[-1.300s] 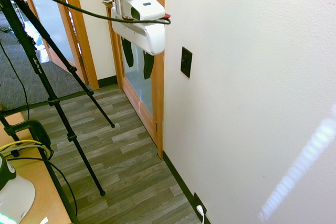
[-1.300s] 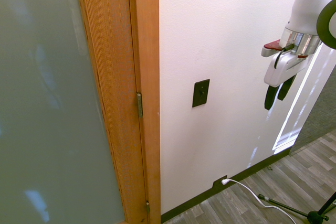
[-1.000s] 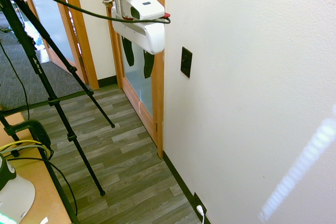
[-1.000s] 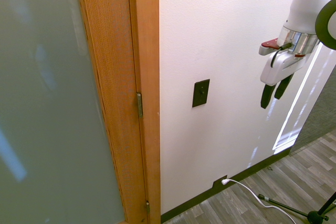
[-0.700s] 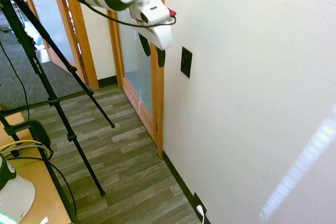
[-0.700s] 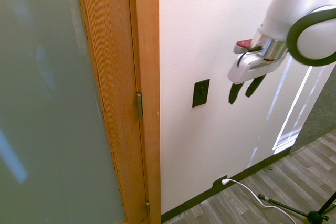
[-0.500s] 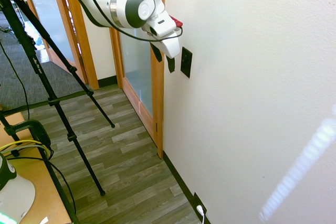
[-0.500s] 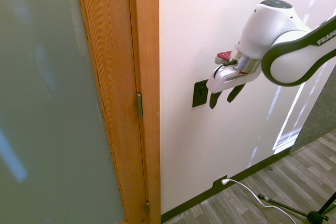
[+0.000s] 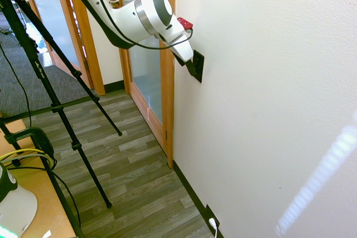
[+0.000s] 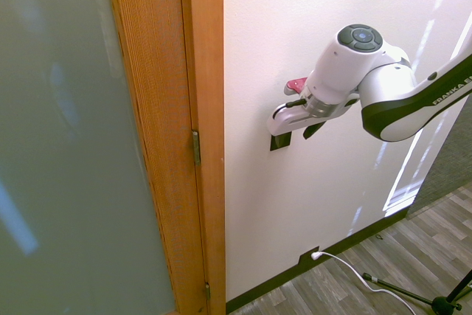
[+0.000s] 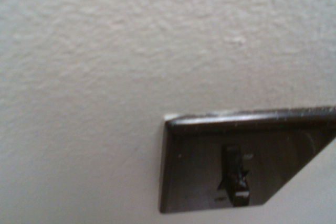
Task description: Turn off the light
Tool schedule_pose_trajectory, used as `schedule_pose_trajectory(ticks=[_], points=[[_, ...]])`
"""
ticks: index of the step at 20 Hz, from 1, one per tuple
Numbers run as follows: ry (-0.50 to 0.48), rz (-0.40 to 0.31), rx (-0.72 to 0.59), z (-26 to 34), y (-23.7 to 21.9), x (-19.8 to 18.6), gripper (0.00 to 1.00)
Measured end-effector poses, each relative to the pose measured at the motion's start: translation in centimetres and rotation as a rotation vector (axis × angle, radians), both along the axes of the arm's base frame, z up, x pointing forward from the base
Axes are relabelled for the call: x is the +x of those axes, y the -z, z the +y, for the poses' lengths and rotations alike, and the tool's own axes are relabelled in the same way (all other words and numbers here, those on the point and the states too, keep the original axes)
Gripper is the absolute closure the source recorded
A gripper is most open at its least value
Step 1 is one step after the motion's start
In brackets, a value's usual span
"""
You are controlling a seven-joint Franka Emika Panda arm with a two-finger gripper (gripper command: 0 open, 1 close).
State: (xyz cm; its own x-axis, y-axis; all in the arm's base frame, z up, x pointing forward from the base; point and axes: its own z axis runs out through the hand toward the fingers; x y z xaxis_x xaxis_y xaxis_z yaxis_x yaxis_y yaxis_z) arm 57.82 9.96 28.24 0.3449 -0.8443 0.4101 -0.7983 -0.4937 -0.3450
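Bare wall (image 10: 324,197) beside the switch plate (image 11: 210,166) — door frame (image 10: 203,108) seemingly the only nearby obstacle.

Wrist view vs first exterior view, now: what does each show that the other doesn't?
Wrist view only: the toggle lever in the middle of the switch plate, seen close up.

First exterior view only: the hand up against the plate, covering part of it; the wood door frame; the plank floor; a low outlet with a white plug.

Both: the black switch plate on the white textured wall.
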Motion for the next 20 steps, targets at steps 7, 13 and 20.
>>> schedule_pose_trajectory(ticks=[7,13,20], points=[[0.001,-0.062,-0.003,0.01,-0.13,0.78,1.0],[0.006,-0.088,0.013,-0.18,-0.15,0.66,1.0],[0.014,-0.102,0.024,-0.54,-0.39,0.56,1.0]])
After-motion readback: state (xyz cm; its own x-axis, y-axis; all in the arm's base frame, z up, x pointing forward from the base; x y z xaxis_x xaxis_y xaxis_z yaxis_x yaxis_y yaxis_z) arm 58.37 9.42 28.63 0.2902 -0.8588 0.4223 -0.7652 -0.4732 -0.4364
